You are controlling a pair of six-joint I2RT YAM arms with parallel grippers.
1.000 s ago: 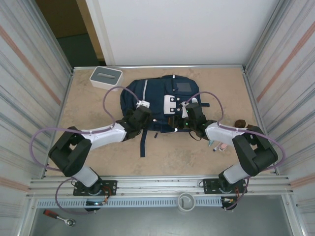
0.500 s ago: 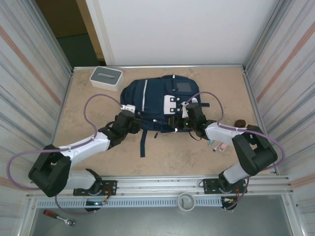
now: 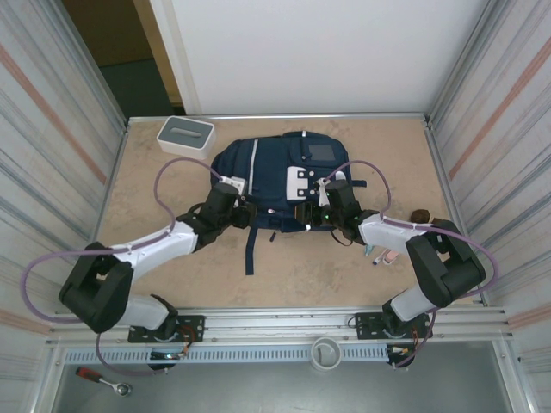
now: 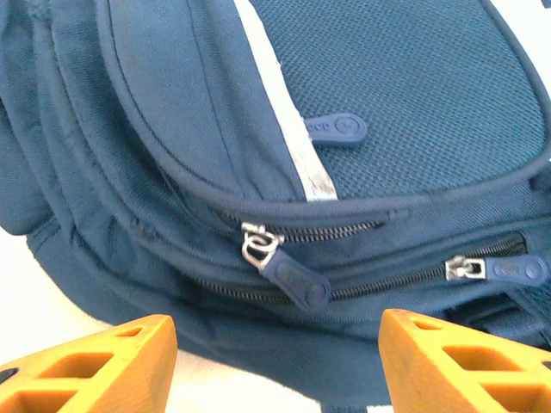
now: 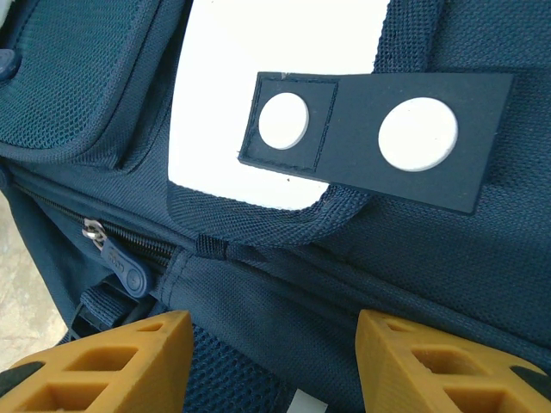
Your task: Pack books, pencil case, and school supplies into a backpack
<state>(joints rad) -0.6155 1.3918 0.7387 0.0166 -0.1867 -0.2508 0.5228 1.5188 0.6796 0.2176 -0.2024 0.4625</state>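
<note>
Oddly, little writing could be read. A navy rubber tab (image 4: 336, 127) on the large navy-blue fabric backpack (image 3: 267, 176) carried raised lettering too small to make out, and the grey square patch (image 3: 323, 153) near the backpack's far edge looked blank from above. A thin white stripe (image 4: 288, 120) ran down the backpack's front panel. A white reflective patch (image 5: 267, 77) sat under a navy strip with two round white dots.

Off the backpack's far left corner stood a white rectangular box with a grey top (image 3: 185, 135). Off its right side lay a small dark brown lump (image 3: 420, 214) (too small to tell what). The small teal tube-shaped marker (image 3: 375, 252) and the slim pink-and-white pen-like stick (image 3: 389, 255) lay on the table just off the backpack's near right corner, beside the right arm.

The left gripper (image 4: 275, 344) sat low at the backpack's near left edge. Its orange fingers (image 4: 95, 361) were spread apart on either side of a navy zipper pull (image 4: 288, 280), touching nothing that could be seen. A second zipper pull (image 4: 508, 269) lay further along the same edge.

The right gripper (image 5: 271, 353) hung over the backpack's near edge below the reflective patch. Its fingers were likewise apart, with bag fabric showing in the gap and no fold visibly pinched. Another zipper pull (image 5: 125, 267) lay just beside its left finger (image 5: 103, 361).
</note>
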